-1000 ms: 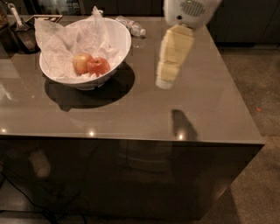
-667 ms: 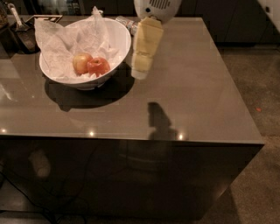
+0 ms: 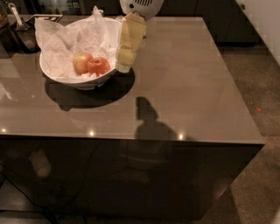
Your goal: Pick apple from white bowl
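The gripper (image 3: 124, 65) hangs near the top of the view, left of centre, pointing down and tilted slightly leftward. Its pale yellow tip is right at the right-hand rim of the white bowl (image 3: 92, 81). Above it sits the rounded white wrist (image 3: 141, 6) with a slotted grille, cut off by the top edge.

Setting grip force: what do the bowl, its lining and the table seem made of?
The bowl: probably glazed ceramic, glossy white wall. The lining: crumpled white paper, matte and creased. The table: smooth semi-gloss brown top mirroring lights; material unclear. The gripper hangs at the bowl's right rim, near the apple.
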{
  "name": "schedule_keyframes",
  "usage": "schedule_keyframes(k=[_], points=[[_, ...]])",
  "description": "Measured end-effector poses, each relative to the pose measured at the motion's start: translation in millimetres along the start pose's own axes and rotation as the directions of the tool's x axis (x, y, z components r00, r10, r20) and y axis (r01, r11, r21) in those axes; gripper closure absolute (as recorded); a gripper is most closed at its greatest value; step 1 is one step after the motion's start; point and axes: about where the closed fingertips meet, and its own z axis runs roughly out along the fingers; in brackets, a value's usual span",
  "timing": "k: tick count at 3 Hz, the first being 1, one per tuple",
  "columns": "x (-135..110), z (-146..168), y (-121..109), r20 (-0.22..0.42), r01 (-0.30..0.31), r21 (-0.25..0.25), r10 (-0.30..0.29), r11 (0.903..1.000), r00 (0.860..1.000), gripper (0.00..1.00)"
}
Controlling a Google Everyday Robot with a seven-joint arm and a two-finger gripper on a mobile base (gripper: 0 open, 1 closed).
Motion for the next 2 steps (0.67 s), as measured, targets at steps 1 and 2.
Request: schedule_keyframes(k=[1,2], points=[[-36.6,16.0,-13.1,0.004,0.026,-0.022,-0.025,0.9994,1.000,0.00],[-70.1,37.1,-31.5,0.035,0.034,-0.053,-0.032,0.9980,0.999,0.00]])
